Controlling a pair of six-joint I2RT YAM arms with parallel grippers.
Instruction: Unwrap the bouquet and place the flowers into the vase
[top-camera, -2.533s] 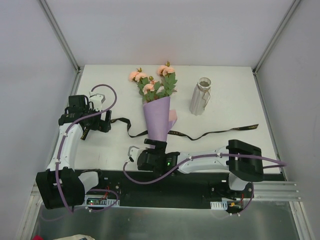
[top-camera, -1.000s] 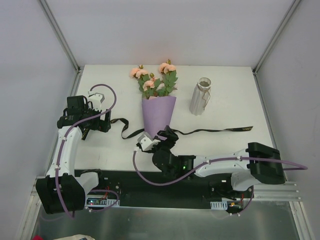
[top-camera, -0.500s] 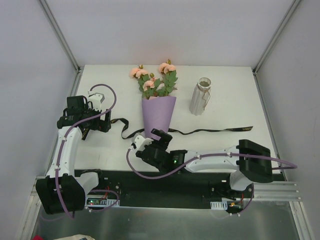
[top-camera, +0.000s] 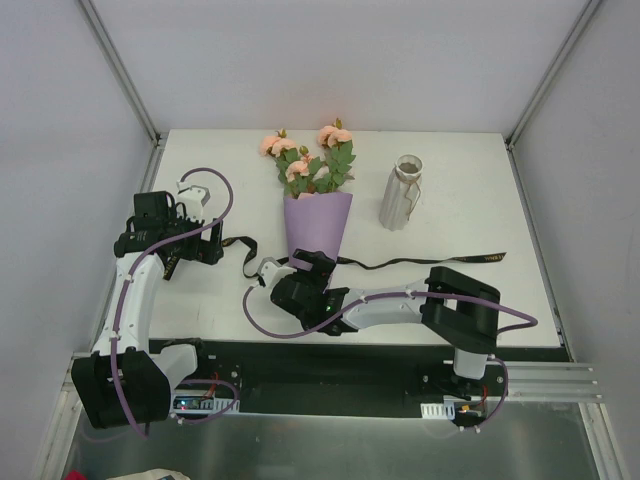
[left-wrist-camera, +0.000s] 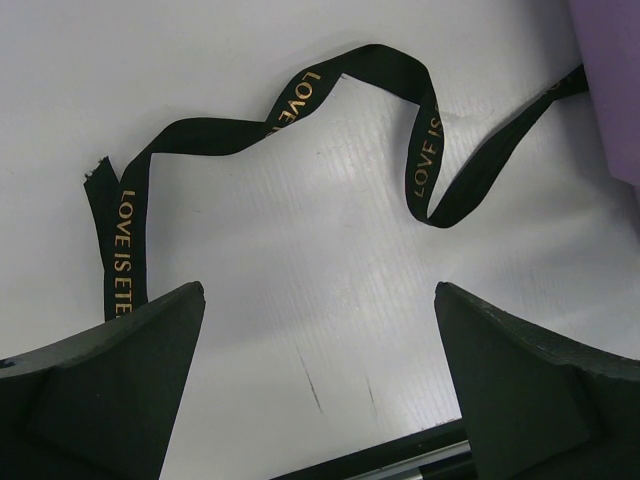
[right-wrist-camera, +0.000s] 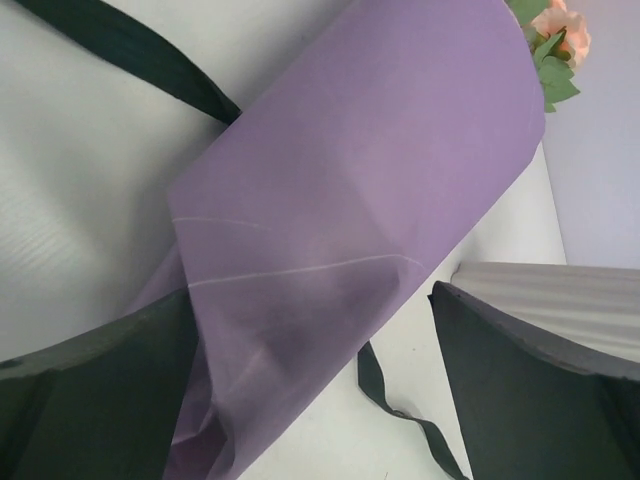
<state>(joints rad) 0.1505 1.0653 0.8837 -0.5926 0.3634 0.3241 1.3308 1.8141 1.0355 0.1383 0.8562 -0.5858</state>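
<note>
Since the earlier views, the bouquet (top-camera: 318, 215) had stayed nearly straight while its wrap spread wider. The right arm had folded its elbow in, and the right gripper (top-camera: 308, 268) had kept its jaws wide.

Seen from above, the bouquet lay flat in the middle of the white table (top-camera: 480, 200). Its blooms pointed to the far edge and its narrow end pointed toward the arms, probably so that end stayed within reach. The right gripper sat at that narrow end, jaws wide, with lilac paper showing between the fingers (right-wrist-camera: 90, 385). It gripped nothing. The left gripper (top-camera: 205, 245) hovered to the left, also wide apart and empty, above the left end of the ribbon (top-camera: 420, 264).

That black ribbon lay untied and slack across the table, passing under or behind the cone, so the paper was likely free to be opened. The flowers (top-camera: 312, 160) were not yet out of their wrap. The vase (top-camera: 400, 192) stood upright just right of them, mouth up, apparently waiting for stems.

Counted: one bouquet, one vase, one ribbon, two grippers, and at least three open peach roses. Smaller buds were too small to count.
</note>
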